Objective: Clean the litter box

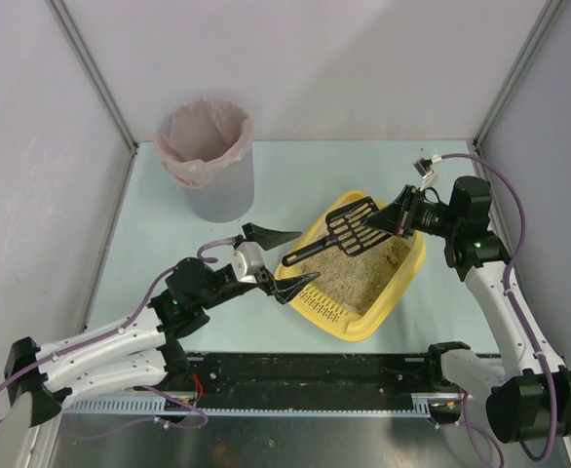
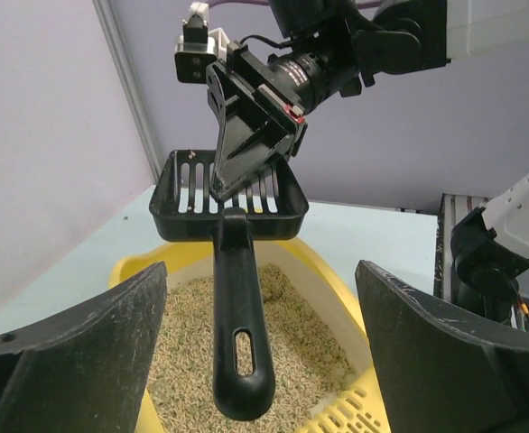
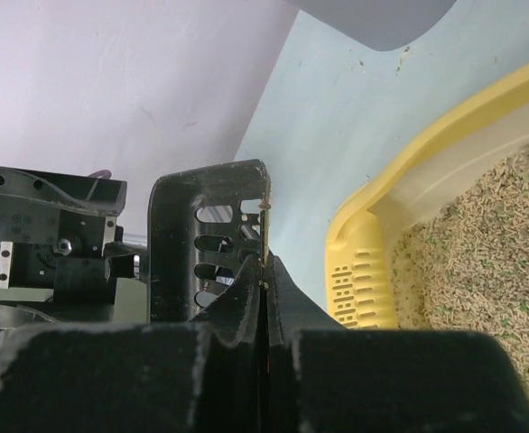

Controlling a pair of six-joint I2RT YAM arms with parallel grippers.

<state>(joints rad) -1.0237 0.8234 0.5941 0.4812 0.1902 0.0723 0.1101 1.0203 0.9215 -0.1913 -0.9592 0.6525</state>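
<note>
A grey bin (image 1: 222, 195), lined with a pink bag (image 1: 206, 146), stands upright on the pale green worktop (image 1: 363, 171); white walls (image 1: 315, 58) rise just behind the bin.

Shallow yellow litter box (image 1: 336, 312), beige litter (image 1: 349, 275) inside, lying diagonal.

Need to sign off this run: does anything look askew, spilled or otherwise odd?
The scoop is held oddly: the right gripper is shut on its slotted head, not its handle, which hangs free over the litter box, pointing toward the open left gripper. A few crumbs of spilled litter show on the table near the bin.
</note>
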